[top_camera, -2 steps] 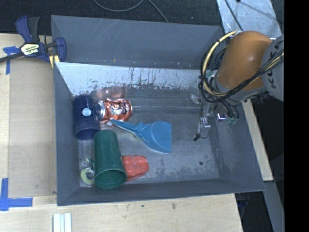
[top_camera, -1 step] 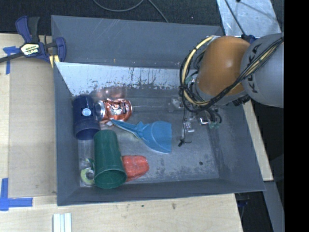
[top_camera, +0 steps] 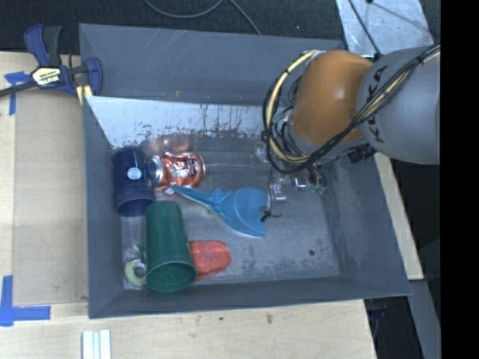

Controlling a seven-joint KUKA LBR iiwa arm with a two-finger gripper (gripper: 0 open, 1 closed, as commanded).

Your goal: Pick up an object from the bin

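Gripper (top_camera: pixel 271 204) low over the middle of the bin (top_camera: pixel 329 238), at the right rim of the blue scoop (top_camera: pixel 243 209); can't tell if it is apart or together. The scoop's bowl lies just left of it. Its handle runs up-left toward the crushed can (top_camera: pixel 179 169).

The grey metal bin (top_camera: pixel 352 230) has its things crowded in the left half. A dark blue plastic cup (top_camera: pixel 132 179) lies farthest left. Just right of it sits a crushed orange metal can (top_camera: pixel 179 169). Nearer than both lies a green plastic cup (top_camera: pixel 168 249) on its side, with a small red-orange lump (top_camera: pixel 209 256) touching its right side. A light blue plastic funnel (top_camera: pixel 241 209) lies mid-bin, its spout pointing left below the can. The pincer (top_camera: pixel 269 206) is at the funnel's right edge.
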